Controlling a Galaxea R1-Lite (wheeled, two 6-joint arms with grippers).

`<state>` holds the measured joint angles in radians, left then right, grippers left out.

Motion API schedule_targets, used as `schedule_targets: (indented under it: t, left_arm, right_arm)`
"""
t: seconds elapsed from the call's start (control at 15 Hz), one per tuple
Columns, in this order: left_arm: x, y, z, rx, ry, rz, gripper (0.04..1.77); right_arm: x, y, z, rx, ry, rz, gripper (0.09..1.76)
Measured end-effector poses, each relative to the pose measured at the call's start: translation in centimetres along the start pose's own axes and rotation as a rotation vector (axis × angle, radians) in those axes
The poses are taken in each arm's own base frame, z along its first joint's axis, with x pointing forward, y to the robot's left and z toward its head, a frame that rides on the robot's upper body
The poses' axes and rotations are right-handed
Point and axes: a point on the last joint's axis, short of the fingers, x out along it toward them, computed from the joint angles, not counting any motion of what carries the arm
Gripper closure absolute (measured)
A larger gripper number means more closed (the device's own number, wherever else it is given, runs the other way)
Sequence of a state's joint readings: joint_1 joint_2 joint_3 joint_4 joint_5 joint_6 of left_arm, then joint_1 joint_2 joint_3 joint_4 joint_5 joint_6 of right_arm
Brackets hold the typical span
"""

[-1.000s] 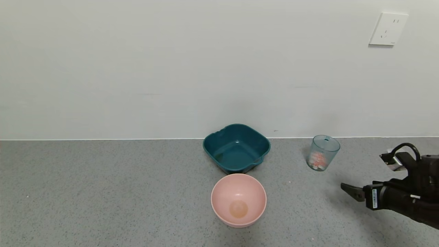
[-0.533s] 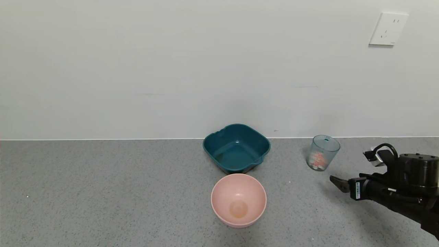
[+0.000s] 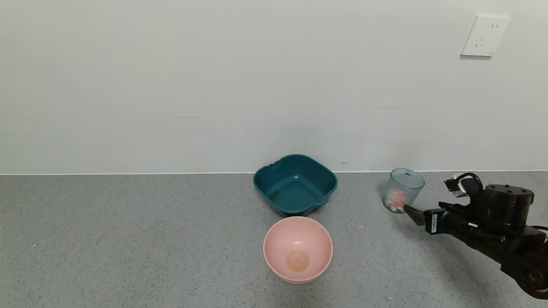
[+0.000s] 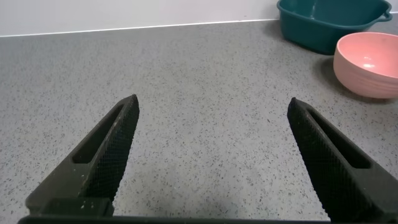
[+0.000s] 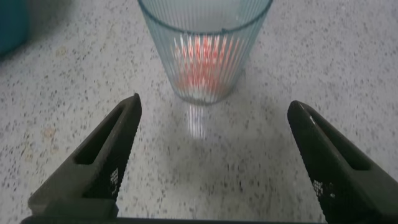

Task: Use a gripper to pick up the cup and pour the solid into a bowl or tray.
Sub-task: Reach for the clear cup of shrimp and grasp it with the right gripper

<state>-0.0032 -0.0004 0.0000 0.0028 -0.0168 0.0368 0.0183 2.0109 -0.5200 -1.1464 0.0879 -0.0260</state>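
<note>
The ribbed pale-blue cup (image 3: 403,189) stands upright at the back right of the grey counter, with orange-red and white solid pieces (image 3: 396,198) in its bottom. It also shows in the right wrist view (image 5: 204,46), with the pieces (image 5: 202,65) inside. My right gripper (image 3: 412,211) is open, low over the counter, its tips just short of the cup's base on the near right side. The cup stands ahead of the gap between the fingers (image 5: 214,112). The dark teal basin (image 3: 295,185) stands empty at the back centre. My left gripper (image 4: 212,109) is open over bare counter.
A round pink bowl (image 3: 298,249) stands just in front of the teal basin; both show in the left wrist view, pink bowl (image 4: 368,62) and basin (image 4: 326,22). The wall runs right behind the basin and cup. A white socket (image 3: 484,36) is on the wall.
My right gripper has moved forward and left across the counter, from well short of the cup to right at its base. The cup and bowls have not moved.
</note>
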Motion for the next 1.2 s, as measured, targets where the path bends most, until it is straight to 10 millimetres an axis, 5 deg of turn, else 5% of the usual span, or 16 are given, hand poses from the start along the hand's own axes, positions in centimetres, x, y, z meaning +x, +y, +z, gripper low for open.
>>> schedule_targets:
  t: [1.2]
  left_arm:
    - [0.0, 0.0, 0.0, 0.000, 0.000, 0.000, 0.09]
  right_arm:
    - [6.9, -0.1, 0.4, -0.005, -0.023, 0.010, 0.14]
